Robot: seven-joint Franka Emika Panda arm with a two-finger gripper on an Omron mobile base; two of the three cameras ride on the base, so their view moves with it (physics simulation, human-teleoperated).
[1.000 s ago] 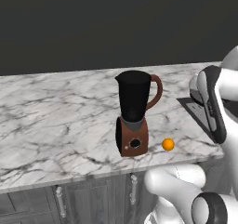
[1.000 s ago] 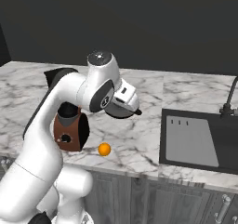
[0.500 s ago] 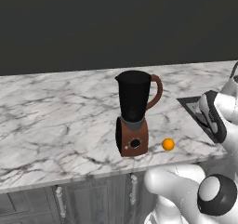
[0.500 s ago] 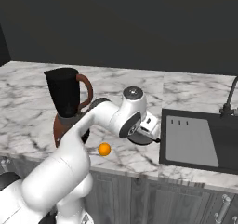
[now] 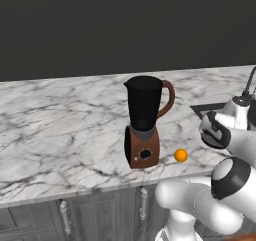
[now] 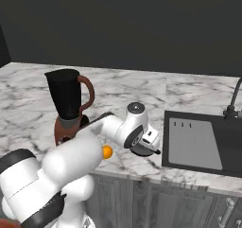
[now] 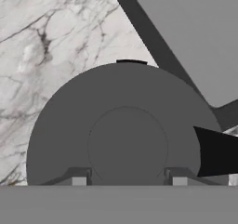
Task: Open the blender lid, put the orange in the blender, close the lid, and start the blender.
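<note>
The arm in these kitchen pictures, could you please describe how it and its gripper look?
The arm is built of glossy white rounded segments with dark grey or black bands and caps at the joints. Its wrist ends in a round joint cap with a small centre dot. The gripper shows two small grey finger tips. No cables are visible.

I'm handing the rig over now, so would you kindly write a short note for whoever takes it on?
Claw: shut on the blender lid, held low over the counter between the blender and the sink.
Blender: upright near the counter's front edge, its jar top open.
Orange: on the counter just right of the blender's base, apart from it.
Done: lid is off.
Left: set the lid down, put the orange in the jar, refit the lid, turn the dial.
</note>
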